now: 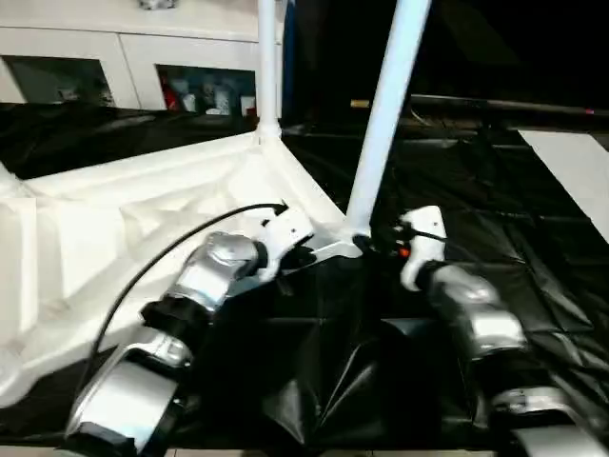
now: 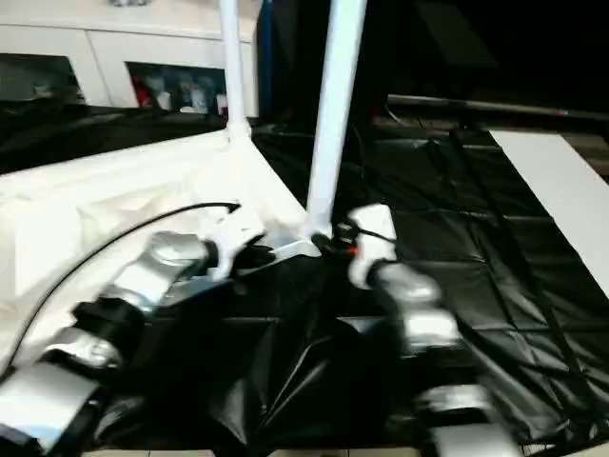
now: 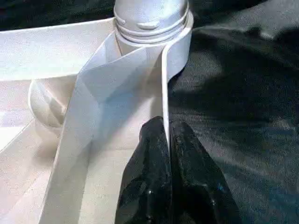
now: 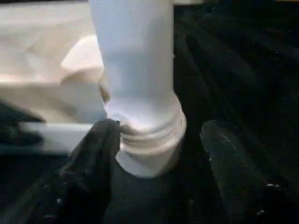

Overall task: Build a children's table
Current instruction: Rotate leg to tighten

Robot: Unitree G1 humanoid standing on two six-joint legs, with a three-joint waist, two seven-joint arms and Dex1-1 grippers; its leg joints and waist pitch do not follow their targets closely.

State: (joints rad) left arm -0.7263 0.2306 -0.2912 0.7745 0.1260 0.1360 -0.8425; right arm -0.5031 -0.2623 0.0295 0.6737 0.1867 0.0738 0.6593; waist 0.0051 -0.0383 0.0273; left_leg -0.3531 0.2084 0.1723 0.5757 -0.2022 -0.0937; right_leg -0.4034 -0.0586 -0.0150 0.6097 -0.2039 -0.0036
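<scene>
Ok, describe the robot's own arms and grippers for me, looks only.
Both forearms are silver metallic shells with black joint bands; the left forearm carries a thin black cable looping over it. Each ends in a white wrist housing, the right one with a small red-orange mark. The fingers are black, tapered and glossy.

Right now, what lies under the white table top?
Black sheeting spreads under the table top and beyond its near corner. What the sheeting rests on is covered.

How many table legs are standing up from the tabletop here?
2: one leg at the tabletop's far corner, one leg at the near corner beside the right gripper. Other corners are only partly in frame.
</scene>
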